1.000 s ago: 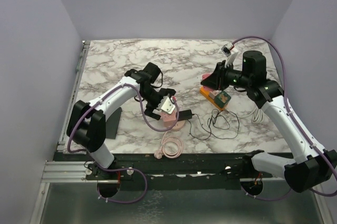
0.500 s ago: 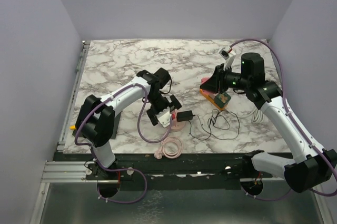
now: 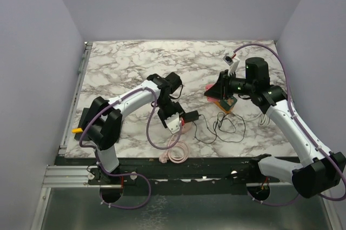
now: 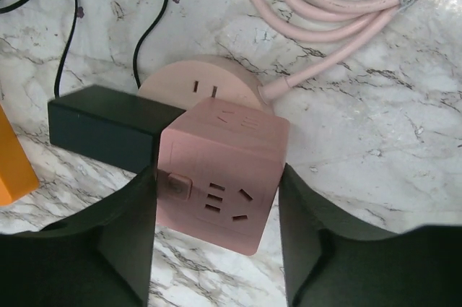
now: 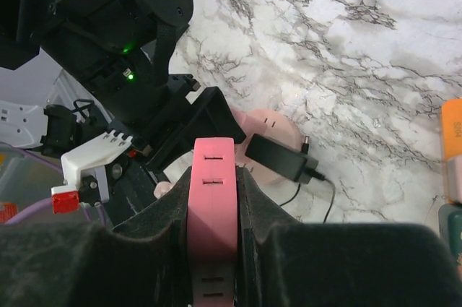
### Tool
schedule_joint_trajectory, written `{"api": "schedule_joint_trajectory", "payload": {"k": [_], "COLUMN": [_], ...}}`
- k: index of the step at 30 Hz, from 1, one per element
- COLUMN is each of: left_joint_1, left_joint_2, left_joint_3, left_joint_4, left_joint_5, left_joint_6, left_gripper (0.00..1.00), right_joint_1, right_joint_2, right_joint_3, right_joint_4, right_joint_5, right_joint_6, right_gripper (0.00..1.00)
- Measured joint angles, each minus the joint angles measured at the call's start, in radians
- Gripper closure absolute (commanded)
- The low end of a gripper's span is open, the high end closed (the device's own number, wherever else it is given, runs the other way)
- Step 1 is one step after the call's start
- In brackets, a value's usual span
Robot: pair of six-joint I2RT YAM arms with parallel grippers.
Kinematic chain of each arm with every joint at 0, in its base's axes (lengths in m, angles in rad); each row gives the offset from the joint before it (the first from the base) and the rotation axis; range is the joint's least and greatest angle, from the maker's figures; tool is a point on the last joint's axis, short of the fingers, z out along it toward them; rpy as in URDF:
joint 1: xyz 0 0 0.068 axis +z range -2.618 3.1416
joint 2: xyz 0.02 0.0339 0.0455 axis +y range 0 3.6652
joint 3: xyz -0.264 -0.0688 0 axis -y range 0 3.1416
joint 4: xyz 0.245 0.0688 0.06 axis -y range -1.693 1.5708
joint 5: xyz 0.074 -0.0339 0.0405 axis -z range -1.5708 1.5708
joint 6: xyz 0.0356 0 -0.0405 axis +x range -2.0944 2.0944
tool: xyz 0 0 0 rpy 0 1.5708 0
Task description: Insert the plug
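My left gripper (image 4: 215,199) is partly closed around a matte pink plastic cube socket (image 4: 224,155) with rounded corners and slotted faces. My black fingers (image 4: 130,235) lie against its two sides. The cube sits on the glossy grey-veined marble table (image 4: 404,141), touching a round pink plastic socket base (image 4: 198,87). The plug, a boxy black plastic adapter (image 4: 101,130), butts against the cube's side. I cannot tell whether its prongs are in. A thin black wire (image 4: 148,29) trails from it, and a smooth pink rubbery cable (image 4: 325,11) loops nearby.

My left arm bends in from the left, its wrist pointing down at the cube.

My right gripper (image 5: 211,177) is nearly closed on a narrow pink plastic bar with small slots (image 5: 211,213). That arm reaches up and inward and hangs near an orange block (image 5: 451,148).
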Motion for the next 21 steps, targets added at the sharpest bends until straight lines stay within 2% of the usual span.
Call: {"api": "schedule_joint_trajectory", "payload": {"k": [1, 2, 6, 13, 21], "left_joint_1": [-0.002, -0.003, -0.01, -0.009, -0.007], "left_joint_2": [0.005, 0.012, 0.005, -0.122, -0.274], "left_joint_3": [0.009, 0.019, 0.011, -0.135, -0.293], "left_joint_4": [0.0, 0.005, 0.072, 0.199, 0.319], "left_joint_5": [-0.003, -0.007, -0.02, -0.089, -0.224], "left_joint_6": [-0.025, -0.06, -0.19, -0.432, -0.732], "left_gripper": [0.69, 0.7, 0.7, 0.7, 0.75], "right_joint_1": [0.0, 0.0, 0.0, 0.0, 0.0], "right_joint_2": [-0.001, -0.002, -0.005, -0.003, 0.046], "right_joint_3": [0.0, 0.0, 0.0, 0.0, 0.002], "right_joint_4": [0.0, 0.0, 0.0, 0.0, 0.004], "right_joint_5": [0.0, -0.002, -0.007, -0.029, -0.077], "right_joint_6": [0.0, 0.0, -0.001, -0.001, -0.002], "right_gripper": [0.99, 0.99, 0.99, 0.99, 0.99]}}
